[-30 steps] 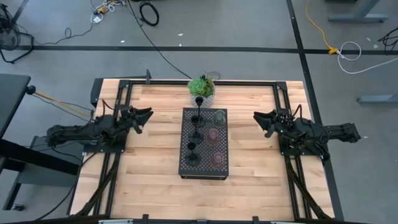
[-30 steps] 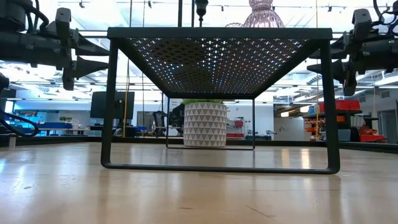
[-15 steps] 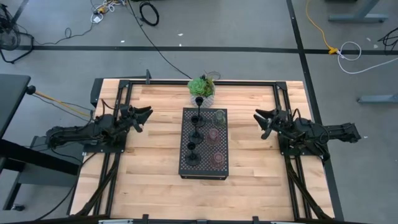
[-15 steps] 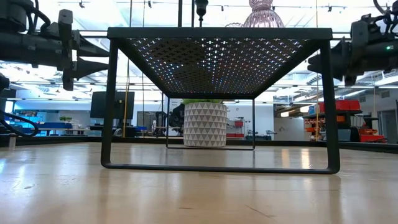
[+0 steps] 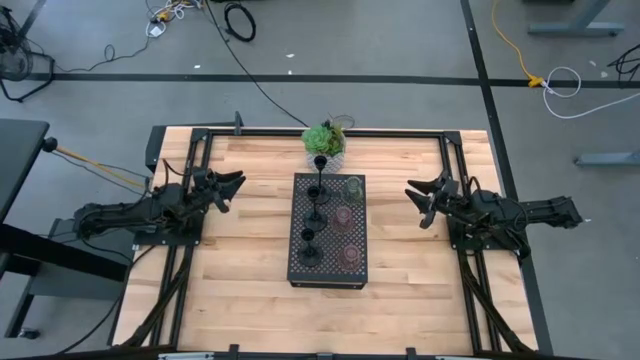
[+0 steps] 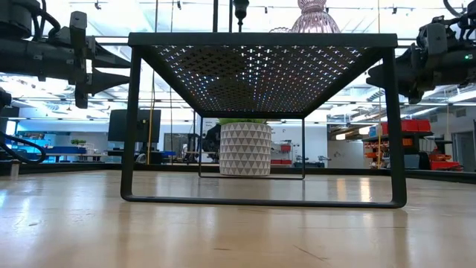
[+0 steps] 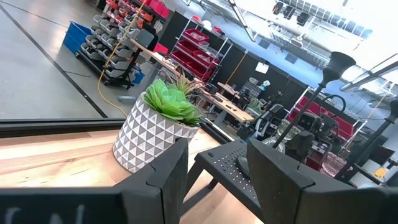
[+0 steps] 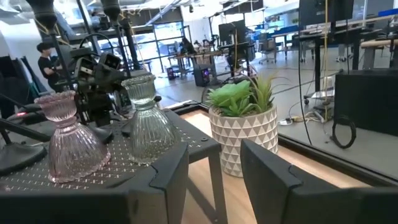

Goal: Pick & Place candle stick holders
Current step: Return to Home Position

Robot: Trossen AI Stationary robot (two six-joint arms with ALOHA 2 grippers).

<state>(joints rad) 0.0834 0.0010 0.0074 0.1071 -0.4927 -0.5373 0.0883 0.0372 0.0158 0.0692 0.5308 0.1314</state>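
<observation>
A black perforated tray (image 5: 328,268) stands on legs at the table's middle. Three black thin-stemmed holders (image 5: 314,205) stand on their round bases in a row along its left side. A clear glass cup (image 5: 353,186) and two pinkish cups (image 5: 344,215) (image 5: 349,253) stand along its right side. My left gripper (image 5: 237,185) hovers left of the tray, open and empty. My right gripper (image 5: 415,196) hovers right of it, open and empty. The right wrist view shows the clear cup (image 8: 146,121) and a pinkish cup (image 8: 65,134) on the tray.
A green plant in a white patterned pot (image 5: 325,142) stands just behind the tray's far end; it also shows in the left wrist view (image 7: 155,134). Black frame rails (image 5: 190,240) run along the table's sides. Bare wood lies on both sides of the tray. A person (image 8: 46,62) stands in the room beyond.
My right gripper has shifted a little toward the tray and turned slightly about its wrist, staying open. The tray and the holders have not moved.
</observation>
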